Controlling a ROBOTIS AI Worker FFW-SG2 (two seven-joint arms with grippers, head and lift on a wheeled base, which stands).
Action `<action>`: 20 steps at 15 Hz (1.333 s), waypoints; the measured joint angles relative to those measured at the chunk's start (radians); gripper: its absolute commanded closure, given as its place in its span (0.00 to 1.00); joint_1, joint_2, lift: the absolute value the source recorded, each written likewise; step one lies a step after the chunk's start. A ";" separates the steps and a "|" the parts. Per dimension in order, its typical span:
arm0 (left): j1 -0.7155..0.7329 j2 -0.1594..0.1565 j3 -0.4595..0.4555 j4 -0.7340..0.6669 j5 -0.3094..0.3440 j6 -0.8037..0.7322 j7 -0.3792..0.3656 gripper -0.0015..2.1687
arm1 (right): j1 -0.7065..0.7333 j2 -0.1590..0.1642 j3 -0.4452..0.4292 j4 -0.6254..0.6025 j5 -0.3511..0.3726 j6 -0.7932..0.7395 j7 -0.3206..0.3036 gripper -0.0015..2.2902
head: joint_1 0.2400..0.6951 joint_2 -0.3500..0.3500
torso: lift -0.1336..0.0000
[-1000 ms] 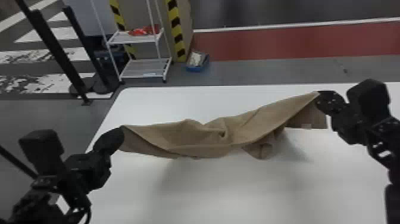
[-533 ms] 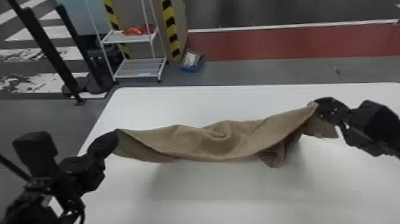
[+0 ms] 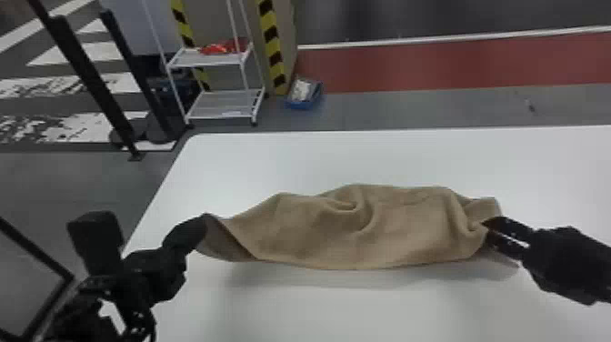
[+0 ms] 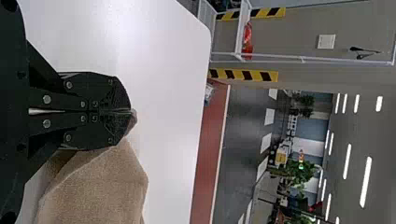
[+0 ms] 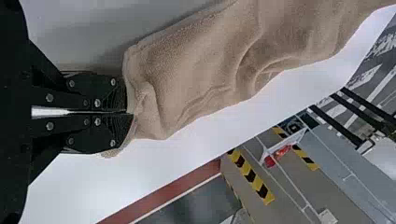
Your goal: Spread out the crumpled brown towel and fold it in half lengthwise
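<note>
The brown towel (image 3: 363, 227) hangs between both grippers over the table, its middle wrinkled with a curved fold. At its left end my left gripper (image 3: 203, 223) is shut on a corner. At its right end my right gripper (image 3: 488, 227) grips the edge. In the left wrist view the left gripper (image 4: 130, 111) pinches a small tip of the towel (image 4: 98, 186). The right wrist view has the right gripper (image 5: 130, 113) closed on bunched cloth of the towel (image 5: 201, 70).
The white table (image 3: 272, 159) extends around the towel, with its left edge near my left arm. Beyond its far edge stand a white wire shelf (image 3: 222, 91), black posts (image 3: 86, 68) and a blue bin (image 3: 303, 94) on the floor.
My right gripper has come nearer and lower, turning to point leftward. The towel's right part has dropped from its raised slant and bunched, while the left gripper has barely shifted.
</note>
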 measured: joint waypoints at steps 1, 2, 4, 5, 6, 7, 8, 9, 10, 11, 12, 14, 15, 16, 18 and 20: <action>0.000 0.000 0.001 0.003 0.000 0.000 -0.001 0.63 | 0.008 0.000 -0.006 0.000 -0.011 0.006 0.007 0.17 | 1.00 0.76 | 0.07; 0.000 0.000 0.002 0.005 0.000 0.000 -0.001 0.63 | 0.016 -0.001 -0.012 0.000 -0.015 0.012 0.014 0.17 | 1.00 0.76 | 0.07; 0.000 0.000 0.004 0.006 0.000 0.000 -0.002 0.63 | 0.033 -0.003 -0.028 0.000 -0.020 0.015 0.019 0.17 | 1.00 0.74 | 0.07; 0.000 0.000 0.005 0.006 0.000 0.001 -0.002 0.63 | 0.041 -0.005 -0.039 0.001 -0.026 0.013 0.019 0.17 | 1.00 0.74 | 0.07; -0.001 0.000 0.006 0.006 0.000 0.001 -0.002 0.63 | 0.049 -0.010 -0.055 0.001 -0.037 0.011 0.019 0.17 | 1.00 0.73 | 0.07; -0.002 0.000 0.007 0.007 0.001 0.001 -0.003 0.63 | 0.055 -0.016 -0.071 0.002 -0.050 0.008 0.023 0.17 | 1.00 0.72 | 0.07; -0.003 0.000 0.009 0.008 0.001 0.001 -0.003 0.63 | 0.060 -0.023 -0.089 0.002 -0.061 0.005 0.031 0.17 | 1.00 0.70 | 0.07; -0.003 0.000 0.009 0.008 0.001 0.001 -0.003 0.63 | 0.064 -0.030 -0.105 0.002 -0.067 0.002 0.035 0.17 | 1.00 0.68 | 0.07; -0.003 0.000 0.011 0.008 0.001 0.001 -0.002 0.63 | 0.068 -0.041 -0.122 0.004 -0.072 0.000 0.036 0.17 | 1.00 0.67 | 0.07; -0.003 0.000 0.011 0.008 0.001 0.001 -0.003 0.63 | 0.071 -0.052 -0.137 0.009 -0.077 -0.003 0.036 0.17 | 1.00 0.66 | 0.07; -0.004 0.000 0.012 0.008 0.001 0.001 -0.003 0.63 | 0.071 -0.063 -0.152 0.018 -0.083 -0.005 0.035 0.17 | 1.00 0.63 | 0.07; -0.006 0.000 0.011 0.008 0.001 0.001 -0.003 0.63 | 0.056 -0.074 -0.172 0.050 -0.092 -0.010 0.034 0.18 | 1.00 0.60 | 0.07; -0.006 0.000 0.010 0.008 0.001 0.001 -0.004 0.63 | 0.044 -0.076 -0.174 0.069 -0.094 -0.013 0.034 0.18 | 1.00 0.59 | 0.07; -0.006 0.000 0.009 0.008 0.001 0.001 -0.004 0.63 | 0.027 -0.076 -0.172 0.094 -0.094 -0.016 0.032 0.18 | 1.00 0.58 | 0.07; -0.006 0.000 0.008 0.006 0.001 0.003 -0.004 0.63 | -0.006 -0.075 -0.161 0.140 -0.095 -0.019 0.027 0.23 | 1.00 0.58 | 0.07; -0.004 0.000 0.010 0.003 0.001 0.006 -0.004 0.63 | -0.035 -0.074 -0.153 0.186 -0.095 -0.022 0.028 0.31 | 1.00 0.58 | 0.07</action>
